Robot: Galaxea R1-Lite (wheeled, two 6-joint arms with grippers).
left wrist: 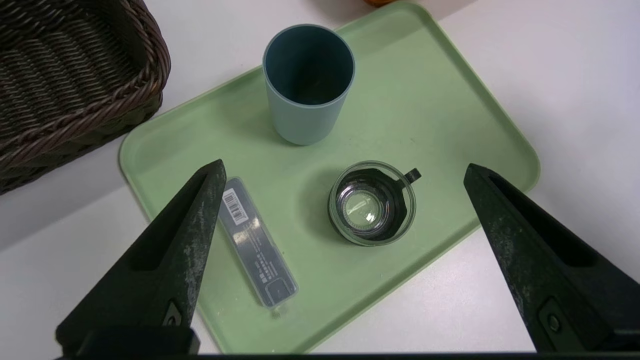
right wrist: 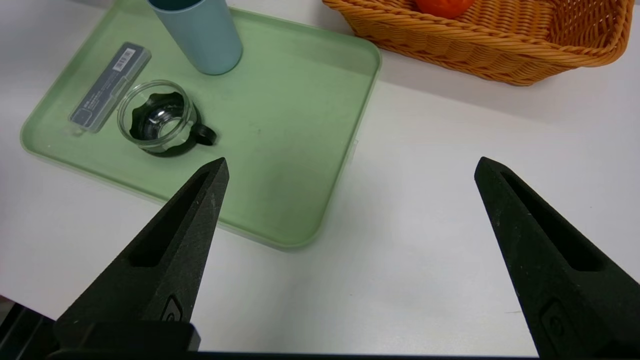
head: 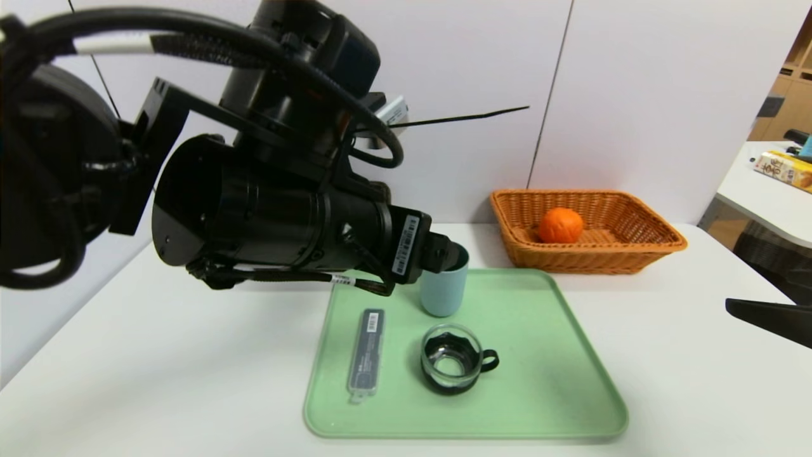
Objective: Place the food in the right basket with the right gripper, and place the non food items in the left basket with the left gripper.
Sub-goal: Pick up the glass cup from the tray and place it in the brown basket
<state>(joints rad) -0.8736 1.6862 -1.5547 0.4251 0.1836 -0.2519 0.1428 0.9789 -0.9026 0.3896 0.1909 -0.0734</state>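
Observation:
The orange fruit point(head: 561, 225) lies inside the orange-tan right basket point(head: 641, 252) at the back right. A blue-grey tumbler point(head: 443, 293), a clear glass cup with a black handle point(head: 451, 359) and a slim dark grey case point(head: 367, 353) sit on the green tray point(head: 558, 362). My left gripper point(left wrist: 345, 164) hangs open and empty above the tray, over the glass cup point(left wrist: 372, 202), with the case point(left wrist: 255, 245) by one finger. The dark brown left basket point(left wrist: 150, 75) stands beside the tray; my left arm hides it in the head view. My right gripper point(right wrist: 351, 161) is open and empty over bare table, right of the tray.
My bulky left arm point(head: 273, 216) fills the upper left of the head view. A second white table with a yellow box point(head: 783, 168) stands at the far right. A wall runs close behind the baskets.

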